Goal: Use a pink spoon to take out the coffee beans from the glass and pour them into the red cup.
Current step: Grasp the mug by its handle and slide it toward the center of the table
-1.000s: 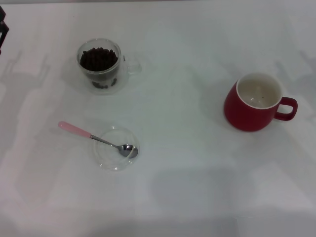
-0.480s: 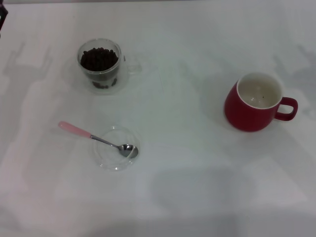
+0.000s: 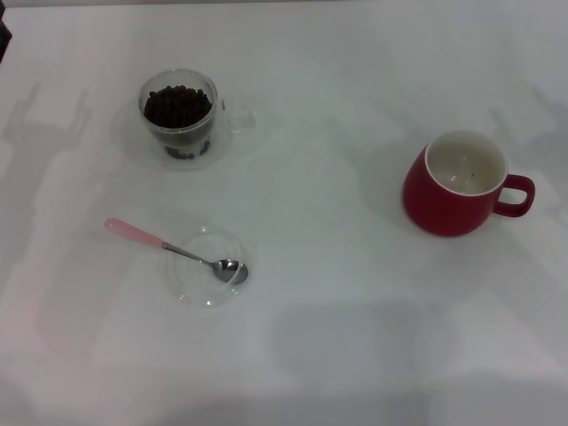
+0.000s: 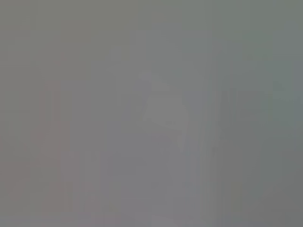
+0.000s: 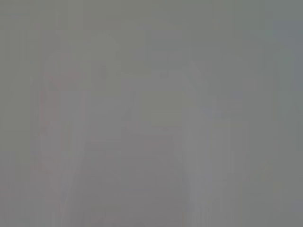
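Grey, featureless fields fill both wrist views, so neither the left end effector nor the right end effector can be seen there, and whether their fingers are apart or together cannot be told. At the far left corner of the head view only a sliver of dark hardware (image 3: 3, 35) shows at the edge; what it belongs to cannot be told.

White bench (image 3: 337, 337) carries four items. Nearest the left side, the pink spoon (image 3: 177, 251) lies flat, its pale pink handle pointing left and slightly far, its metal neck crossing the rim of a shallow clear saucer (image 3: 206, 266) and its shiny bowl resting inside the saucer at the right, near part. Farther back on the left stands the glass (image 3: 180, 118), upright, clear and double-walled, with its side handle turned to the right; the coffee beans (image 3: 177, 106) fill it nearly to the rim as a dark heap. Well apart on the right stands the red cup (image 3: 457, 186), upright, its cream-white inside showing a tiny dark speck, its loop handle pointing right.
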Available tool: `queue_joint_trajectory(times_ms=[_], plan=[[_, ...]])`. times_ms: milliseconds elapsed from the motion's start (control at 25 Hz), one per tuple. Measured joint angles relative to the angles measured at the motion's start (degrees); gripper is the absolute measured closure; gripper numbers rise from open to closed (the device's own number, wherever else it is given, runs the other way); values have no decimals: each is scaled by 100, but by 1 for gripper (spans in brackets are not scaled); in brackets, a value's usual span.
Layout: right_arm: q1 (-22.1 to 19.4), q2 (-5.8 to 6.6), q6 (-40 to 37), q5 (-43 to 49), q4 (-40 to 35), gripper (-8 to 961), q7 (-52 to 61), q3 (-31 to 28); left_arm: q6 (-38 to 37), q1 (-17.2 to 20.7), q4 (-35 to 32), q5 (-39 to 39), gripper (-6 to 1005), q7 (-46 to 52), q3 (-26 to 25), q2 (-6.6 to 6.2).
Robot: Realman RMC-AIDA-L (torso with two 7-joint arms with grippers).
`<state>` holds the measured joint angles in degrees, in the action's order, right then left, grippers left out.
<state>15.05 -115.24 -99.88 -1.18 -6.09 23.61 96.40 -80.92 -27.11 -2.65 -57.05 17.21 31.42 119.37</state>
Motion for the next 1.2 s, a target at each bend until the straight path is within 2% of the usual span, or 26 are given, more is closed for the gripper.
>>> queue_joint_trajectory(times_ms=[200,480,840,1200], plan=[[-129,46,-61,178,2,172,2,284,-65,111,118,-27,303,34,14,-2],[-308,196,-22,909,91,173,-27,290,-108,263,228,-53,302,20,26,-2],[-520,104,20,938,739,174,-305,290,-148,356,291,-73,302,19,31,-2],[-748,34,3,960,1174,175,-362,575,-170,365,268,-118,302,15,31,-16]])
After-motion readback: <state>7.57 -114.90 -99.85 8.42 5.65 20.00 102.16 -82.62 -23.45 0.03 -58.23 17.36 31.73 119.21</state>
